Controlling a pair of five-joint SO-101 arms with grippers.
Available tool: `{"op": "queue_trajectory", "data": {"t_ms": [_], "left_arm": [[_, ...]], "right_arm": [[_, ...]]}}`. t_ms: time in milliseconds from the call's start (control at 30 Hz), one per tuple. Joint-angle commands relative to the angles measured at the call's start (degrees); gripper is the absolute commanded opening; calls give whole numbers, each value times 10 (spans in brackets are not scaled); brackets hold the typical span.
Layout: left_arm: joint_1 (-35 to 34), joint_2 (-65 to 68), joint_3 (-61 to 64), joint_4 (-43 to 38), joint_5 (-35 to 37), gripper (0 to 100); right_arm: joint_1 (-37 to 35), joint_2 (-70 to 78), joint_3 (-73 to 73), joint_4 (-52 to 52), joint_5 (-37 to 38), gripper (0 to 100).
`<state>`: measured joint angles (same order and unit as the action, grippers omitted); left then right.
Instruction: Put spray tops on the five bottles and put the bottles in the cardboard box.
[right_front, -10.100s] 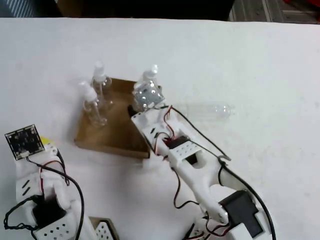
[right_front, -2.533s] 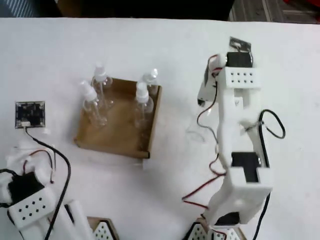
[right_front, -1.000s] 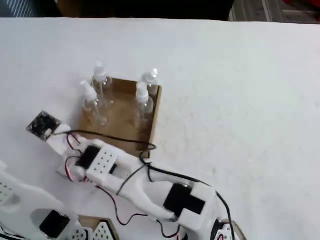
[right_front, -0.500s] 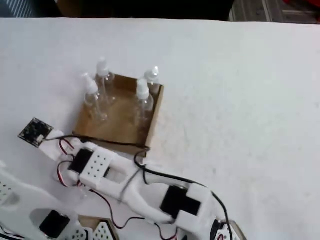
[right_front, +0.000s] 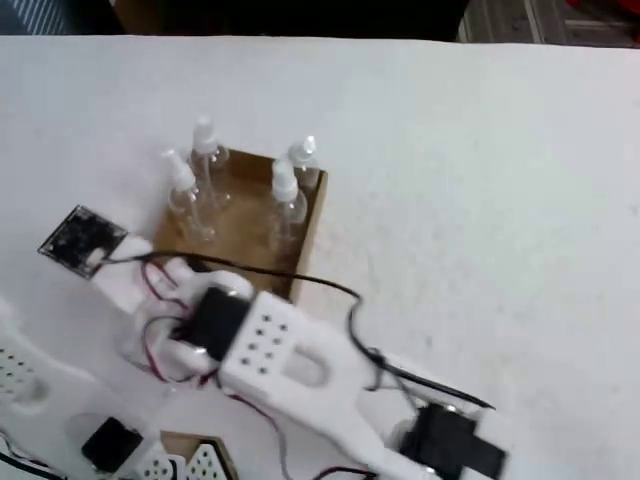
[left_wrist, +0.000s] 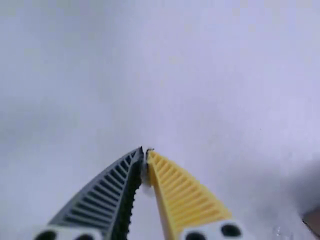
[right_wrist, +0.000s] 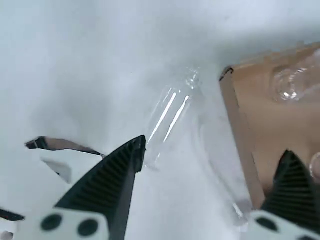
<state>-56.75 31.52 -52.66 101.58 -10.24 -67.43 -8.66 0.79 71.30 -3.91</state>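
clear bottle (right_wrist: 172, 112) beside cardboard box (right_wrist: 236, 131)

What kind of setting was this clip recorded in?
Probably a robotics lab or hobby bench: a white table, a white arm with exposed wires, and a small cardboard box holding spray bottles.

Right arm (right_front: 270, 345) swung across to cardboard box (right_front: 313, 222).

White arms (right_front: 290, 365) with hole-dotted plates carry black motors (right_front: 212, 322) and red and black cables (right_front: 320, 283); ribbed fingers (left_wrist: 187, 197) are grey, yellow and black.
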Motion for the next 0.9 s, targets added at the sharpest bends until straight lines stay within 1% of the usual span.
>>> {"op": "queue_trajectory", "data": {"t_ms": [0, 100, 167, 267, 400, 500, 600, 733, 800, 867], "left_arm": [[42, -118, 78, 10, 11, 21], [80, -214, 187, 8, 10, 23], [108, -270, 258, 7, 10, 23], [154, -340, 360, 7, 10, 24], [222, -403, 491, 4, 10, 24], [261, -441, 595, -25, 9, 24], [266, -495, 691, -78, 8, 24], [268, -606, 823, -137, 8, 27], [269, -658, 890, -152, 9, 74], [269, -698, 949, -164, 11, 155]], "right_arm": [[52, -79, -30, 51, 6, 251], [97, -113, -29, 86, 6, 146], [123, -130, -29, 114, 6, 103], [162, -152, -29, 174, 7, 79], [216, -159, -21, 237, 7, 77], [234, -164, 22, 222, 7, 77], [234, -163, 76, 181, 7, 77], [233, -163, 124, 126, 7, 77], [233, -163, 130, 117, 7, 77], [233, -160, 132, 116, 7, 77]]}}
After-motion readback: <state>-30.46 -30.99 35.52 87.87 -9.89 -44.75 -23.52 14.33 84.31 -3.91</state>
